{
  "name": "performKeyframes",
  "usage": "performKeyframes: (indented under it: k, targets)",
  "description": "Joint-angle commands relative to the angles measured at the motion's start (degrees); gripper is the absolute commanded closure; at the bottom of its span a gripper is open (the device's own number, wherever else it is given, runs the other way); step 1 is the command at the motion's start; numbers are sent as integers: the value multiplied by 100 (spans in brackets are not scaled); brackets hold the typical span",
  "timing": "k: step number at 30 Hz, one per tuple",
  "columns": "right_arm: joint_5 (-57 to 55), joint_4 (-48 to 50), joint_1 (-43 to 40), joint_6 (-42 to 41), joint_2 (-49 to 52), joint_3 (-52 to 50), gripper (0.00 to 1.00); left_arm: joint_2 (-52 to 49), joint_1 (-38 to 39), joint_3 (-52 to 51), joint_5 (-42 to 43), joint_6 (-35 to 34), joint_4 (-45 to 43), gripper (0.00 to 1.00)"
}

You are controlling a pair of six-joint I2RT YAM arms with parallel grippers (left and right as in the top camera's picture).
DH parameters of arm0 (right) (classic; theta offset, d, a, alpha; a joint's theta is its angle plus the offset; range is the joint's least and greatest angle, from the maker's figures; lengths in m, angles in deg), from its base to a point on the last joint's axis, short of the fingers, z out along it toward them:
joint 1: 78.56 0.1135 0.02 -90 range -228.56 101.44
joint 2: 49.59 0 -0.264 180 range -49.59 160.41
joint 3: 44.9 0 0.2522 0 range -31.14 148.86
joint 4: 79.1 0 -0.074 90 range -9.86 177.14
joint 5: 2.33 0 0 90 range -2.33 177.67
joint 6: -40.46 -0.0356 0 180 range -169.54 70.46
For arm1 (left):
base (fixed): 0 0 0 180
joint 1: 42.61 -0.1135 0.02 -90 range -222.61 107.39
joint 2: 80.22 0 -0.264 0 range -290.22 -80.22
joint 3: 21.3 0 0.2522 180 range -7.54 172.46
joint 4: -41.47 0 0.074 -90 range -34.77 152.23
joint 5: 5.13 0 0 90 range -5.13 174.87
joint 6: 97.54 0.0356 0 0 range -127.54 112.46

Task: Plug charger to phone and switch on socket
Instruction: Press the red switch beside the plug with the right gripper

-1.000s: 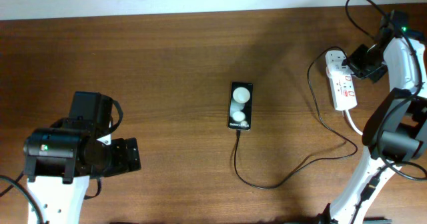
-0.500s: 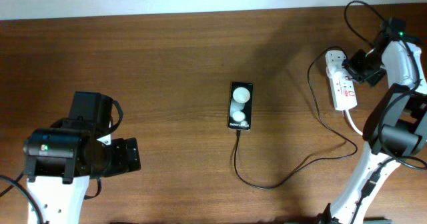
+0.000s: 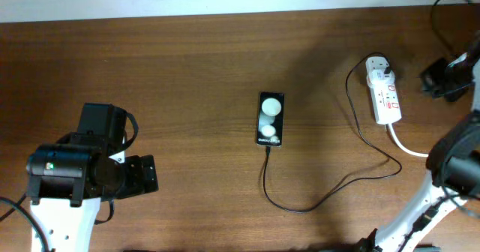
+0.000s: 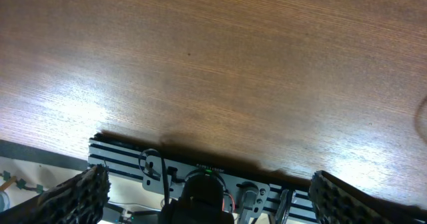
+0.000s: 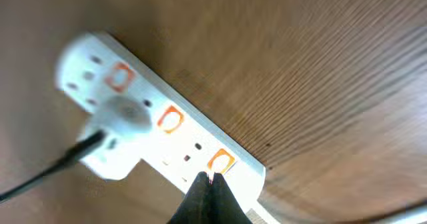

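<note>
Logged left fingers (image 4: 77,196) spread wide, nothing held between them. Logged right fingers (image 5: 207,196) pressed together, pinching nothing. Found socket (image 5: 167,127) just ahead of the right tips in the wrist view, blurred, with three orange-rimmed switches (image 5: 170,119) and the white plug adapter (image 5: 117,114) seated at the end farther from the tips. Checked overhead: socket near the right fingers (image 3: 436,79), on their inboard side, a gap between, no contact. Found phone (image 3: 271,119) flat and face up between the two sets of fingers, well apart from both. Traced charger (image 3: 300,208) from the phone's end nearer the arms, looping across the desk toward the right fingers, then up to the adapter. Unable to confirm full seating of the connector tip. Noted thick white cord (image 3: 401,141) leaving the socket's near end.
</note>
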Motion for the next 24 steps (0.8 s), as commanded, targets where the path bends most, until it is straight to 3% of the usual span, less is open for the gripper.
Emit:
performKeyframes:
  k: [1,3,4,5,7,8,10,24]
  targets:
    - [-162,59,144,-225,-74,-79,96,50,-26,-11,-63,-2,-9,1]
    - [-256,76,374,-151,-13,-138,92,50,-26,-11,-63,-2,-9,1]
    - [-479,39,455,-146,-13,-142,80,50,-26,-11,-63,-2,-9,1]
    - [-621,22,553,-61,2,-164,77,50,-26,-11,-63,-2,-9,1]
    - [-680,251,638,-20,9,-398,75,50,-26,-11,-63,-2,-9,1]
    - [-682,376,636,-24,24,-542,76,50,-26,-11,-63,-2,-9,1]
    - [-673,684,625,-26,28,-763,96,50,-26,-11,-63,-2,-9,1]
    - [-369,1397,850,-350,501,-765,96,50,-26,-11,-63,-2,-9,1]
